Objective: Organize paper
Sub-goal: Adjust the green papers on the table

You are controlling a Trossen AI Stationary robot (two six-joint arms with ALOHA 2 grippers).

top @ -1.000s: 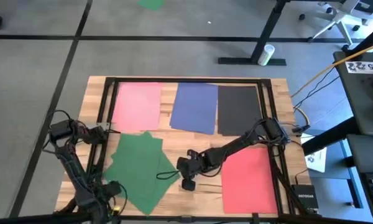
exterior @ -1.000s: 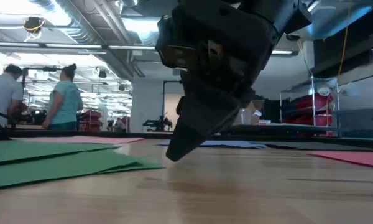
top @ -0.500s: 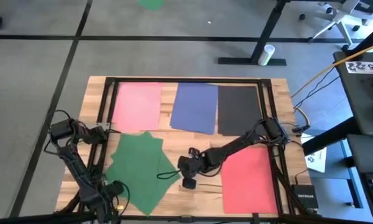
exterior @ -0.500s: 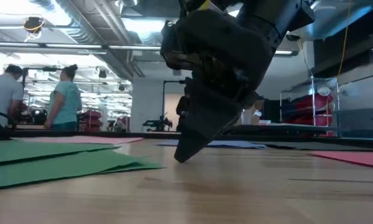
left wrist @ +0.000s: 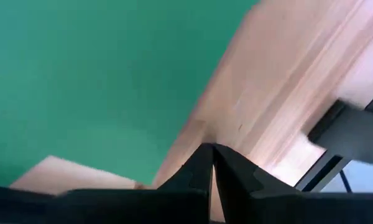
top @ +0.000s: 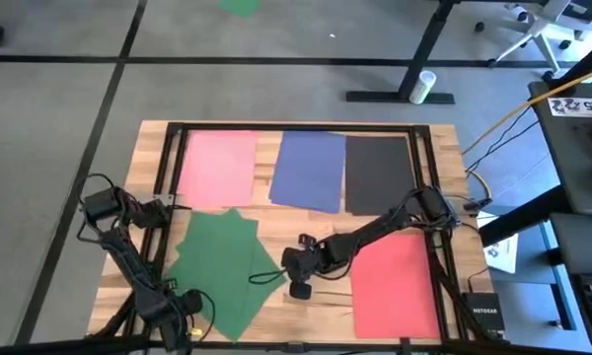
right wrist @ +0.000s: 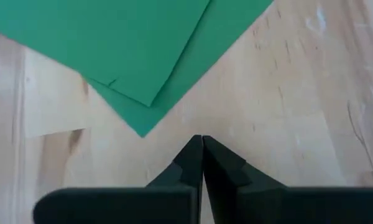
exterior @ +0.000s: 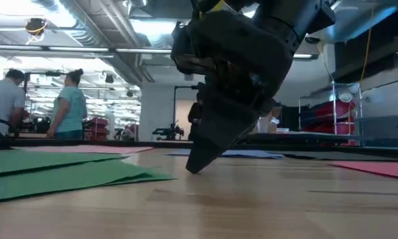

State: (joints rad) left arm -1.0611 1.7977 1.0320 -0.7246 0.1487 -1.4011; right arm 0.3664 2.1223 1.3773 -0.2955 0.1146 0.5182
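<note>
Several green paper sheets [top: 220, 266] lie fanned on the table's near left. Their right corners [right wrist: 143, 127] lie just ahead of my right gripper [right wrist: 202, 139], which is shut and points down at the bare wood [exterior: 194, 170]. Pink [top: 217, 168], blue [top: 311, 170] and black [top: 378, 175] sheets lie flat in a row along the far side. A red sheet [top: 395, 286] lies near right. My left gripper [left wrist: 211, 148] is shut. It hangs over the wood beside the green sheets' near-left edge [top: 183, 306]. My right gripper's shut fingertips [exterior: 195, 167] slant down to the bare wood just right of the green sheets' corner. Whether they rest on the table cannot be told. They do not touch the paper.
A dark frame [top: 168, 148] runs around the table top. A black box [top: 481, 314] and a small white printed sheet [top: 500, 251] sit at the right edge. Bare wood [top: 316, 311] lies between the green and red sheets. People stand in the room beyond.
My right gripper's tip has shifted a little toward the table's right and then held still, staying shut. The sheets have not moved.
</note>
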